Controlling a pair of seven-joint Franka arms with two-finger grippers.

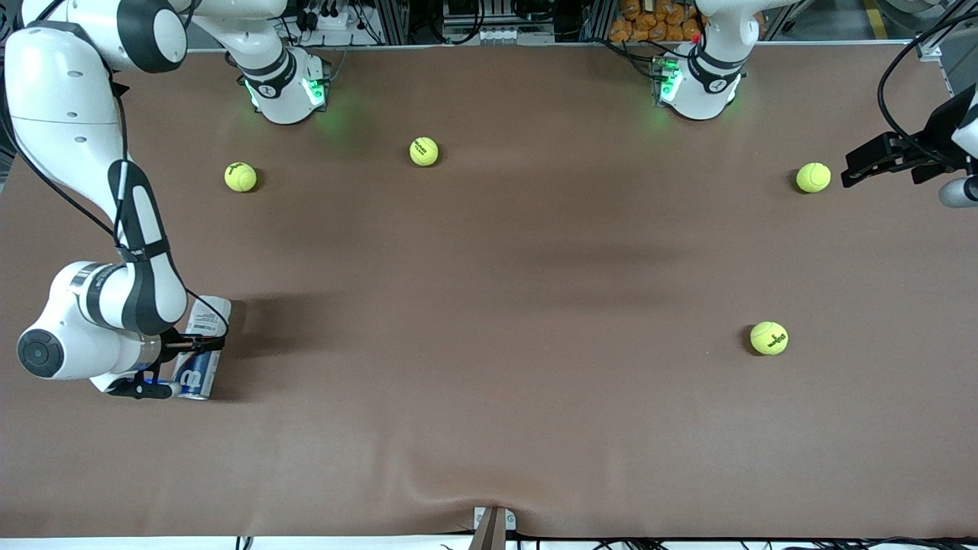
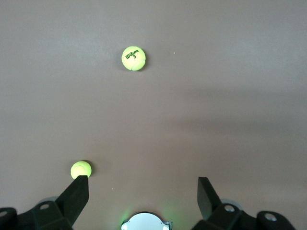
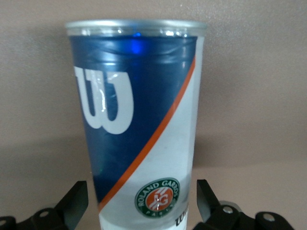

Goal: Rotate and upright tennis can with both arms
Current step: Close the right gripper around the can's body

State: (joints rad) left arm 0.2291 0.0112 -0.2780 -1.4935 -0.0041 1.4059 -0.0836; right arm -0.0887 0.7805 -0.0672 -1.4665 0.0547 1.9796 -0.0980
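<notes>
At the lower left of the front view, the tennis can (image 1: 203, 348) lies flat; the right gripper (image 1: 177, 365) straddles it, fingers spread, likely to pivot it; the left gripper (image 1: 879, 162) waits spread at the right edge.

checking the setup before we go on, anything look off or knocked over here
Yes: the tennis can lies on its side near the right arm's end of the table, the open right gripper straddling it. Four tennis balls lie scattered outside it. The left gripper waits, open.

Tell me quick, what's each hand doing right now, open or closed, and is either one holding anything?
Left hand: open, holding nothing, up over the left arm's end of the table.
Right hand: open, fingers either side of the lying tennis can, not clamped.
</notes>
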